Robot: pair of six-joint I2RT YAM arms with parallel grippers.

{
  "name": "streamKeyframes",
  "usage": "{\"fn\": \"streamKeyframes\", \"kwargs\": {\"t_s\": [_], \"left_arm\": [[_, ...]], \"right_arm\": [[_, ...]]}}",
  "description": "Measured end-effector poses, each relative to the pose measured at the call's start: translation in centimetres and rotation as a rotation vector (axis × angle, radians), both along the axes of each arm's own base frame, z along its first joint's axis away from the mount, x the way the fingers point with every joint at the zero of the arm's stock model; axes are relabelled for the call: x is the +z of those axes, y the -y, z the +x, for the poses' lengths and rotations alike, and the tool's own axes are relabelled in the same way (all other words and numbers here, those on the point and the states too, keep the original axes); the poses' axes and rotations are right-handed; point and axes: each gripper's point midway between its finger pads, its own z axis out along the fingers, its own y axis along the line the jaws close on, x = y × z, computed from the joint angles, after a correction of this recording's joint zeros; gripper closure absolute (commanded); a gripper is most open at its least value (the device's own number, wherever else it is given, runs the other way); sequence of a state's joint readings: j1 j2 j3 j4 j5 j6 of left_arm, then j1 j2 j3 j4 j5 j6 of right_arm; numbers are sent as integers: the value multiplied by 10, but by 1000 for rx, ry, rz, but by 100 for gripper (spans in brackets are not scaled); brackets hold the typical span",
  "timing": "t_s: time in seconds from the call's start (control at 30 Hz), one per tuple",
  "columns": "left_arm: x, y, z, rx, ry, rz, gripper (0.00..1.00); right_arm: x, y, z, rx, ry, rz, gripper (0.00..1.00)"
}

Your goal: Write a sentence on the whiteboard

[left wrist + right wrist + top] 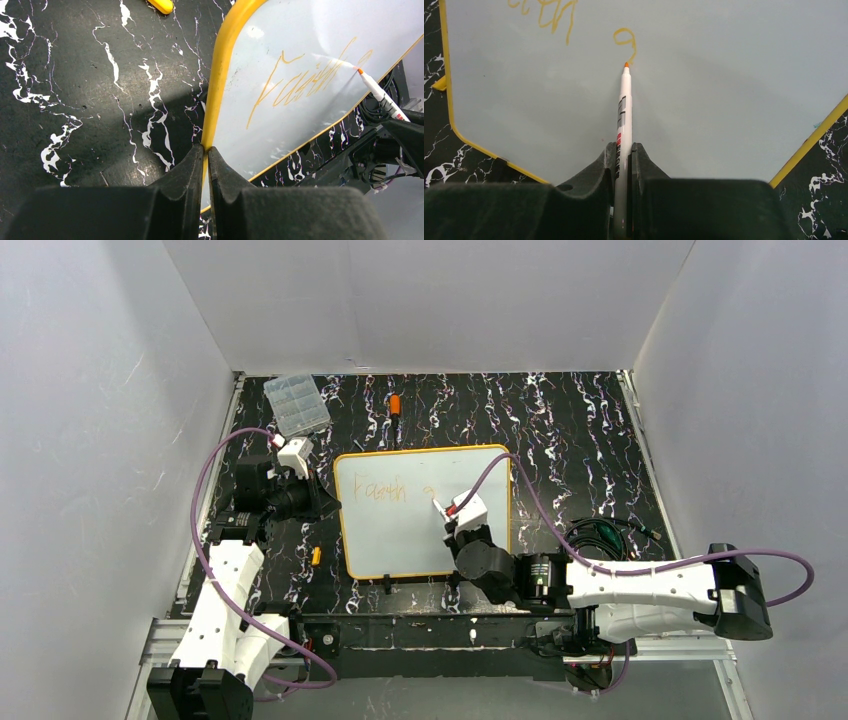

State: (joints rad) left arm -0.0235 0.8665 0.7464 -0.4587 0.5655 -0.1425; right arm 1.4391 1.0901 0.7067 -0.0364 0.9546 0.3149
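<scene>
The whiteboard (400, 530) stands at a slant mid-table, white with a yellow rim. Faint orange writing (383, 491) runs along its upper part: one word and a started letter (625, 39). My right gripper (447, 517) is shut on a white marker (622, 117), whose orange tip touches the board just below that letter. My left gripper (327, 502) is shut on the board's left yellow rim (215, 100). The writing (300, 82) and the marker tip (361, 73) also show in the left wrist view.
A clear plastic compartment box (300, 404) sits at the back left. An orange-and-black screwdriver (395, 408) lies behind the board. A small yellow piece (316, 556) lies left of the board. Black cables (600, 536) coil to the board's right.
</scene>
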Motion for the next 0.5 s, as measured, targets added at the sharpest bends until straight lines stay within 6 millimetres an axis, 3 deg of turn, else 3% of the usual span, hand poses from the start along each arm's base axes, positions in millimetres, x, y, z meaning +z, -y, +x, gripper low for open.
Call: {"fn": "streamKeyframes", "kwargs": {"t_s": [0.5], "left_arm": [[0, 0, 0, 0, 1, 0, 93]], "right_arm": [[-8, -19, -4, 32, 15, -21, 99]]}}
